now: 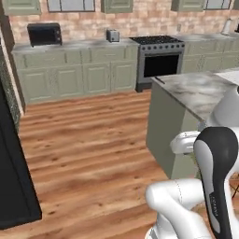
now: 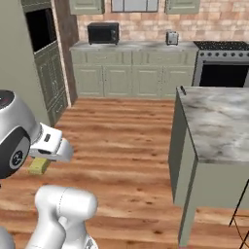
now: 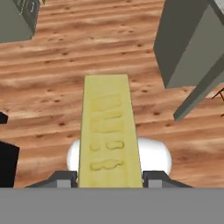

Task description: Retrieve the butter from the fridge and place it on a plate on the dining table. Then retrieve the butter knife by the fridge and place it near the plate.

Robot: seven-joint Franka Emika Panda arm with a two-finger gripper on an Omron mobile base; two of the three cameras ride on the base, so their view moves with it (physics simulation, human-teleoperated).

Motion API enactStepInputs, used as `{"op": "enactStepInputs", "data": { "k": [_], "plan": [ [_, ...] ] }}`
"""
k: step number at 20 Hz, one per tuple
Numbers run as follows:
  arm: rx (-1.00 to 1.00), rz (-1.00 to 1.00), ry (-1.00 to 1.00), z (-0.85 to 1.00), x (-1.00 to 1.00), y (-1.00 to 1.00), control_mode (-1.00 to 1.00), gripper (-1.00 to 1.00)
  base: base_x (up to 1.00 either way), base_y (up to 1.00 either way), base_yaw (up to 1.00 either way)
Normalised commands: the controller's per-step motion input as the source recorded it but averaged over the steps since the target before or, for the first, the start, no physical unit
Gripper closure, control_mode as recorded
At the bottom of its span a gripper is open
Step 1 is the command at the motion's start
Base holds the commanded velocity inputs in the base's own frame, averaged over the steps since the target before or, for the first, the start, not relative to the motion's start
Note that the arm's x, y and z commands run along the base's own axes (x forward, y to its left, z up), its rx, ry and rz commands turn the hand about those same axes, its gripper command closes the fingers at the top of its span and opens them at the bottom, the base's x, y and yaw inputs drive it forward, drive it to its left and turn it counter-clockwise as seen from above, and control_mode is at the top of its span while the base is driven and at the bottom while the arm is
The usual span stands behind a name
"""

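Butter (image 3: 109, 131): pale-yellow stick w/ embossed marks on its top face, held lengthwise betw. the two fingers (image 3: 109, 178), sticking out ahead of them in hand view. Fingers part-closed, one each side of the stick's near end, clamped on it. Below the stick: wood plank floor (image 3: 52, 96), so butter is up in the air, over floor, not on any surface. In right base view a bit of the stick (image 2: 39, 166) pokes out under the white hand at left, also over floor.

Dining table (image 1: 196, 91): grey marbled top, sage-green base, to the right of the arm in left base view; right base view shows its near end (image 2: 219, 121) well apart from the butter, on the far side of open floor. Hand view catches its green base corner (image 3: 188, 43) upper right. Thin dark item (image 1: 160, 80) lies at the table's far edge; too small to tell what it is.

Fridge (image 1: 11, 172): black slab at left edge of left base view.

Back wall: brick, green cabinets, wall table (image 1: 74, 45) w/ black microwave (image 1: 44, 34) and toaster (image 1: 112, 35); grey stove (image 1: 158, 58) beside it. Tall green cabinet w/ dark built-in oven (image 2: 41, 29) at left in right base view.
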Motion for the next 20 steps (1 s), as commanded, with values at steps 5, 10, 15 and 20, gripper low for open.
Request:
{"op": "enactStepInputs", "data": {
  "k": [5,10,15,20],
  "plan": [
    [0.00,0.00,0.00,0.00,0.00,0.00,1.00,1.00,0.00,-0.42,-0.73],
    [0.00,0.00,0.00,0.00,0.00,0.00,1.00,1.00,0.00,-0.66,-0.52],
    [0.00,0.00,0.00,0.00,0.00,0.00,1.00,1.00,0.03,-0.87,-0.35],
    [0.00,0.00,0.00,0.00,0.00,0.00,1.00,1.00,0.11,-0.81,-0.25]
  ]
}}
